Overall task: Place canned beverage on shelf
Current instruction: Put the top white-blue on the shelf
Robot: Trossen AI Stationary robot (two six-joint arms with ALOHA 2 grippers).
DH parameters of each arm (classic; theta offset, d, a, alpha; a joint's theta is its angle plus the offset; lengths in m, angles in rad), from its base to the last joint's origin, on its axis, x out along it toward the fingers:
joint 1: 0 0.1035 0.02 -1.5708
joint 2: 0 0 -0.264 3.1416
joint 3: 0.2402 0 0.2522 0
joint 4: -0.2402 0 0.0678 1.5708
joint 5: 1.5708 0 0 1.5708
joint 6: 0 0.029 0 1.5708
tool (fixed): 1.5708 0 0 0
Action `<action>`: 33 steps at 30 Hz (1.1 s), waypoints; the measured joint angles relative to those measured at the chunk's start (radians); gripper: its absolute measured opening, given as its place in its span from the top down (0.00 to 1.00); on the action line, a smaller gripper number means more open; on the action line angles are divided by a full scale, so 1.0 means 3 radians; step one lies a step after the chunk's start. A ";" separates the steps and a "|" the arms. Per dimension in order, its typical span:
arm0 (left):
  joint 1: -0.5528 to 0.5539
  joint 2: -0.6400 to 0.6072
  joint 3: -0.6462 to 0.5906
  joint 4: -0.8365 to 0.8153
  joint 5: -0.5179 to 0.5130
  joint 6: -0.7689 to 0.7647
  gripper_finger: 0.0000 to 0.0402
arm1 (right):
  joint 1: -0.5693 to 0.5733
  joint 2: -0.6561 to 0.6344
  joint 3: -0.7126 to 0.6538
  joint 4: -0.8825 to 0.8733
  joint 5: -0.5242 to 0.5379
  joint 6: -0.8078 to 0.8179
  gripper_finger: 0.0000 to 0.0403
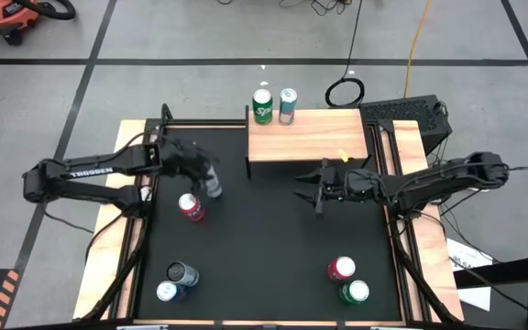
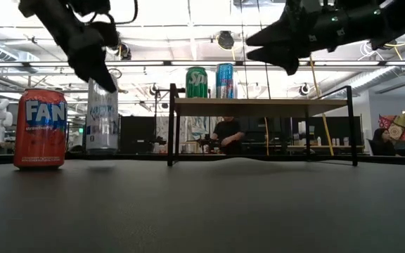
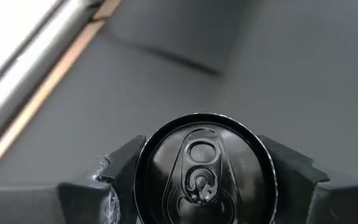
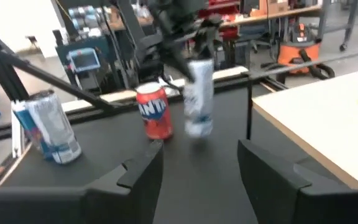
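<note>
A silver can [image 2: 102,116] hangs just above the black table, left of centre, with my left gripper [image 2: 95,67] shut on its top; its black lid [image 3: 204,174] fills the left wrist view. Beside it, a red Fanta can [image 1: 191,207] stands on its base. The light-wood shelf [image 1: 324,137] stands at the far middle on black legs. A green can [image 1: 262,105] and a blue can [image 1: 288,104] stand on its far left corner. My right gripper [image 1: 308,197] hovers open just in front of the shelf, pointing level toward the silver can [image 4: 197,99]. My left gripper pinches the silver can's wall just below the top rim [image 3: 143,163] between its two fingers, one on each side of the lid. The fingers [image 2: 104,76] come slanting down from above and from the table's left. The can hangs about upright, its base clear of the table.
Two cans [image 1: 176,281] stand at the near left of the table and a red can [image 1: 341,269] and a green can [image 1: 354,291] at the near right. Wooden rails [image 1: 126,238] edge the table's sides. The shelf's right half is bare wood.
</note>
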 joint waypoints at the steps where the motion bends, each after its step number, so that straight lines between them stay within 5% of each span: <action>1: -0.0111 0.0000 0.0000 0.0018 0.0033 -0.0025 0.38 | -0.0001 0.0075 0.0000 0.0084 -0.0054 0.0020 0.49; 15: -0.1276 0.0422 0.0001 0.1398 0.0034 -0.0158 0.37 | 0.0015 0.1088 0.0446 0.0556 -0.0274 -0.0001 0.26; 23: -0.1441 0.0803 0.0003 0.1766 -0.0390 -0.0131 0.37 | 0.0123 0.1517 0.1048 0.0162 -0.0405 -0.0101 0.25; 33: -0.1443 0.0963 0.0004 0.2118 -0.0394 -0.0131 0.37 | 0.0151 0.2013 0.1464 -0.0049 -0.0395 0.0024 0.25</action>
